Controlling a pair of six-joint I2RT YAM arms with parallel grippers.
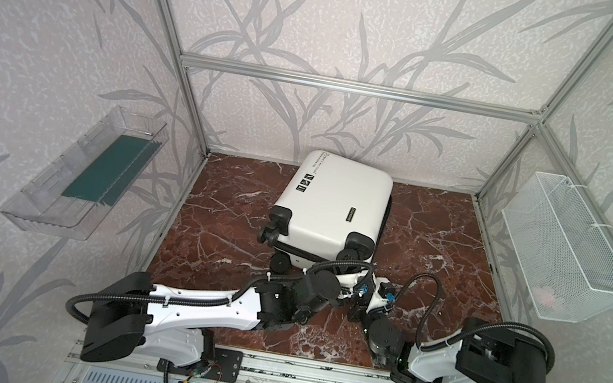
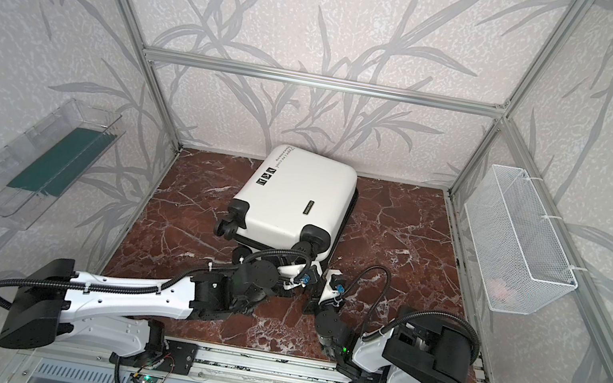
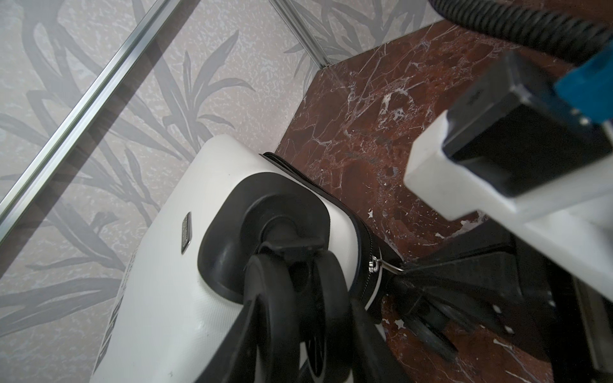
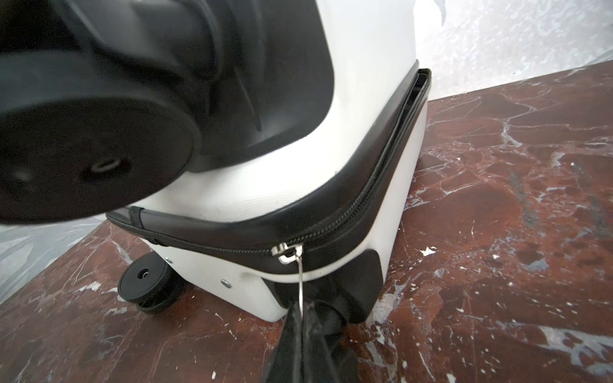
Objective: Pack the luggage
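right wrist: fingers [image 4: 288,341] pinch luggage [image 4: 365,99] zipper pull [image 4: 300,282].

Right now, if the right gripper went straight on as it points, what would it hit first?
Probably the luggage: shut on the zipper pull, the right gripper points at its wheel-end corner, just ahead.

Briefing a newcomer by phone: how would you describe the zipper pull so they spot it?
Find the white suitcase lying on the red marble table. Follow its black zipper band to the wheeled end. The zipper pull is the thin silver tab there, pinched between the right fingers, unlike the bulky black wheels nearby.
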